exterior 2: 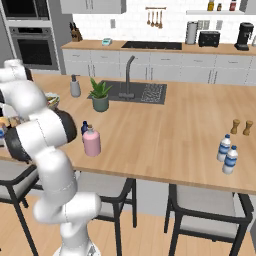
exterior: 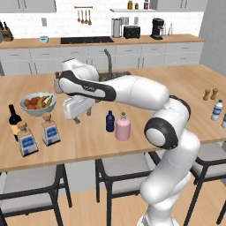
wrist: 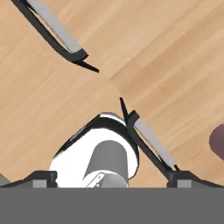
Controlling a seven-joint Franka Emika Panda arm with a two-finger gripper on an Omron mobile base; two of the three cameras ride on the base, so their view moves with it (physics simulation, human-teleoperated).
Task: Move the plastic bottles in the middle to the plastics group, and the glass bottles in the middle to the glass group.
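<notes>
Nearest, counter edge: two square clear bottles with blue labels [exterior: 27, 140] and [exterior: 50, 130] stand side by side by the dark wine bottle [exterior: 14, 120], so the glass group already looks to hold one sorted bottle
Middle of counter: the navy bottle [exterior: 110, 121] and the pink bottle [exterior: 122, 127] stand upright, just beside each other, the pink one nearer the edge
Gripper [exterior: 82, 115]: hangs low over bare wood between the glass group and the middle pair; its fingers are parted wide, and I cannot make out anything between them
Hand view: shows wood counter below, no bottle under the tips
Step in hand, as I judge it: going for the next middle bottle
How to do it well: swing right toward the pair, come down on one bottle only, fingers astride its body low enough to hold firm, keeping clear of its close neighbour so it is not knocked over
Which way after: pink goes left to the wine bottle; navy goes far right
Far right: the plastics group [exterior 2: 227, 153], two pale blue-capped bottles, stands near the brown shakers [exterior 2: 241, 127], well apart from the middle
Farther back: fruit bowl [exterior: 37, 103], sink [exterior 2: 145, 93] and potted plant [exterior 2: 100, 96]
</notes>
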